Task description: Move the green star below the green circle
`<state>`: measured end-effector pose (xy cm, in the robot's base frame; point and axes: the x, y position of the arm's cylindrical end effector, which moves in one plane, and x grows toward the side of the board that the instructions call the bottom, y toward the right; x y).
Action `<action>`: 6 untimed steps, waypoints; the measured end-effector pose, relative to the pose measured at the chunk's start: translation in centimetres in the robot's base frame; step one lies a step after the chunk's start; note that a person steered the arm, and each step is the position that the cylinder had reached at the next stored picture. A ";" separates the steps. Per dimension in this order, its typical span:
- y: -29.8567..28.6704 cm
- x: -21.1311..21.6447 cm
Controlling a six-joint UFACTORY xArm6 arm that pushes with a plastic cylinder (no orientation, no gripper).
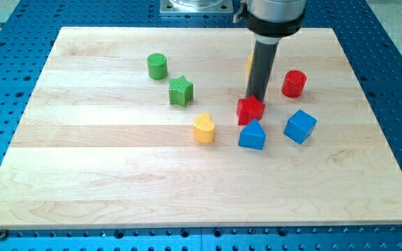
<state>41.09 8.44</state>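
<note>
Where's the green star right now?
The green star sits left of centre in the view's upper half, just below and right of the green circle; my tip is off to its right, by the red star.

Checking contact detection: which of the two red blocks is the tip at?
The red star block: my tip sits at its top edge. The red cylinder block stands apart, toward the view's right.

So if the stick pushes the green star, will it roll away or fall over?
Probably neither. The green star looks squat and sits flat on the wooden board, so it should slide rather than tip. Its pointed sides may make it spin if pushed off-centre. It looks solid, so it likely won't bend. My tip is off to the view's right, by the red star.
</note>
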 end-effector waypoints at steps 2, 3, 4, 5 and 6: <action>-9.0 0.3; -8.7 0.3; -6.4 -1.4; -7.7 -3.4; -10.1 -2.3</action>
